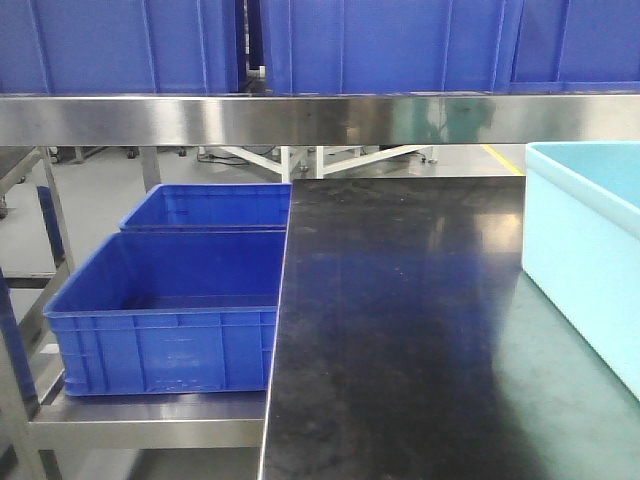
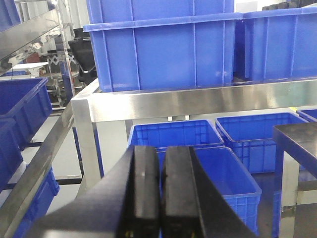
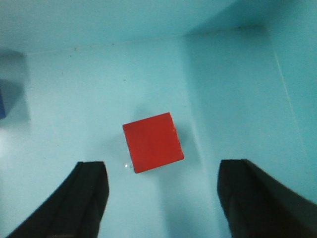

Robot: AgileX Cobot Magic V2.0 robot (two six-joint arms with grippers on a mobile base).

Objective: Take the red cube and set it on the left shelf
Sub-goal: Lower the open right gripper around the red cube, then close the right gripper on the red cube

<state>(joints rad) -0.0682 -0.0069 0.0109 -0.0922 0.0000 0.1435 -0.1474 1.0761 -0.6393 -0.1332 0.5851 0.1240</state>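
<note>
Hovering above the red cube (image 3: 153, 142)

The right gripper (image 3: 161, 173) hangs with jaws spread wide over the cube, which lies on the floor of a pale blue bin (image 3: 74, 74). The left gripper (image 2: 161, 168) is closed on nothing, facing the left shelf (image 2: 198, 99)

The front-facing view sits low and near, just above the black counter (image 1: 400, 330). It looks level along the counter to the far left shelf (image 1: 300, 118) and the blue crates (image 1: 165, 320) on its lower tier. A pale-blue bin (image 1: 585, 250) cuts in at the right.

The left wrist view looks out past the left gripper (image 2: 161, 153) from further left and a little higher. It shares the shelf's steel rail, the lower crates and a counter corner with the front view.

The right wrist view faces straight down, close, into the bin — the right gripper (image 3: 161, 168) frames its lower edge. The bin is all it shares with the front view.
</note>
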